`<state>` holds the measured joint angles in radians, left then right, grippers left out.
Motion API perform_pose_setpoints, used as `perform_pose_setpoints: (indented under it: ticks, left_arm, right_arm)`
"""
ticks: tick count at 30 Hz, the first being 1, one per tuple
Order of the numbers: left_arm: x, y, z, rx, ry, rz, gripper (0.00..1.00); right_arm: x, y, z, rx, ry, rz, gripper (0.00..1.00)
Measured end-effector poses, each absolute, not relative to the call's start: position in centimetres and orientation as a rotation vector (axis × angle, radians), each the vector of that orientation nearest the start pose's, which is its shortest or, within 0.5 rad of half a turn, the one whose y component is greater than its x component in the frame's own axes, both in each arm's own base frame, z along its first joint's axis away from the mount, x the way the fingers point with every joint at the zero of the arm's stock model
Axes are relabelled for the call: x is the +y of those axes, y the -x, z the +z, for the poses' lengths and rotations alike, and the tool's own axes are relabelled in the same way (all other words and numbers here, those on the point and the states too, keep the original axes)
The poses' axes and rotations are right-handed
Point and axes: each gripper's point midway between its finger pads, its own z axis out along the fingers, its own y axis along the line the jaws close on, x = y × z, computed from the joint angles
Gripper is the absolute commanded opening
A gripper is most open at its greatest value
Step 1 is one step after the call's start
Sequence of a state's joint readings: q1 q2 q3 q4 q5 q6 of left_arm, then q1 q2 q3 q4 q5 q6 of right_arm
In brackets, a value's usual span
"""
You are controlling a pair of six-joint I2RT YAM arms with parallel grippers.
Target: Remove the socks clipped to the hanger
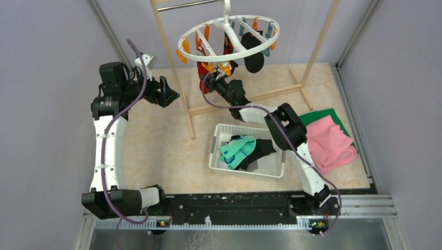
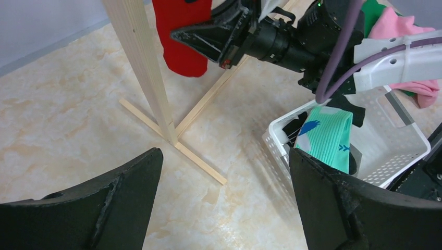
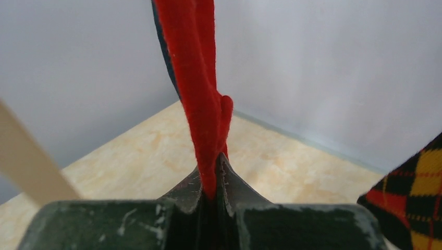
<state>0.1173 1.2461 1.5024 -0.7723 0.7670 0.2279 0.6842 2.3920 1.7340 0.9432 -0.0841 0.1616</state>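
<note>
Grey walls, beige marbled desk (image 1: pixel 156 146). Your right fingers (image 3: pixel 187 200) are pinched tight on the lower end of the red sock (image 3: pixel 200 94), which hangs from the white ring hanger (image 1: pixel 240 54). An argyle sock (image 3: pixel 412 198) hangs just beside it. Your left fingers (image 2: pixel 120 203) are spread wide, holding nothing. White basket (image 1: pixel 215 148): a teal sock (image 1: pixel 237 150) lying on a black sock (image 1: pixel 263 148).

White basket (image 1: pixel 245 171) sits near wooden rack (image 1: pixel 319 41), beside cloths (image 1: pixel 328 143).

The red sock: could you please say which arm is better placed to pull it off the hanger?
Right: the right gripper is shut on the red sock; the left gripper hangs open, apart.
</note>
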Motion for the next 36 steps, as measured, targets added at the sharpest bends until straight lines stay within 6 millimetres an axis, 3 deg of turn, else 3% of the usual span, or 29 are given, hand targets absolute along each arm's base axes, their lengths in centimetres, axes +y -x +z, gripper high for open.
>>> perform_pose_setpoints:
  ticks: [3, 7, 10, 16, 20, 23, 29, 31, 36]
  left_arm:
    - [-7.8, -32.8, 34.7, 1.898, -0.552, -0.584, 0.96]
    - [-8.0, -32.5, 35.0, 1.892, -0.549, -0.593, 0.95]
    - [-8.2, -32.0, 35.5, 1.876, -0.555, -0.601, 0.93]
    - [-8.8, -30.5, 37.3, 1.827, -0.562, -0.619, 0.92]
    - [-9.0, -29.8, 39.1, 1.787, -0.560, -0.613, 0.92]
    - [-9.2, -29.1, 40.0, 1.762, -0.562, -0.610, 0.92]
    - [-9.7, -28.0, 41.0, 1.735, -0.565, -0.641, 0.90]
    - [-9.8, -28.0, 41.1, 1.733, -0.562, -0.648, 0.89]
    - [-10.4, -27.6, 41.5, 1.716, -0.570, -0.702, 0.89]
  right_arm:
    - [45.1, -49.8, 21.3, 1.301, 0.444, 0.857, 0.00]
    - [44.0, -45.3, 22.3, 1.324, 0.473, 0.970, 0.00]
    - [42.6, -41.0, 24.7, 1.316, 0.493, 1.048, 0.00]
    - [39.7, -32.3, 31.6, 1.216, 0.521, 1.229, 0.00]
    - [39.5, -28.7, 34.5, 1.167, 0.566, 1.334, 0.00]
    - [40.4, -26.3, 34.8, 1.178, 0.617, 1.439, 0.00]
    - [42.2, -22.2, 32.9, 1.307, 0.727, 1.602, 0.00]
    - [41.8, -21.1, 32.9, 1.323, 0.738, 1.629, 0.00]
    - [38.6, -18.2, 34.2, 1.310, 0.737, 1.643, 0.00]
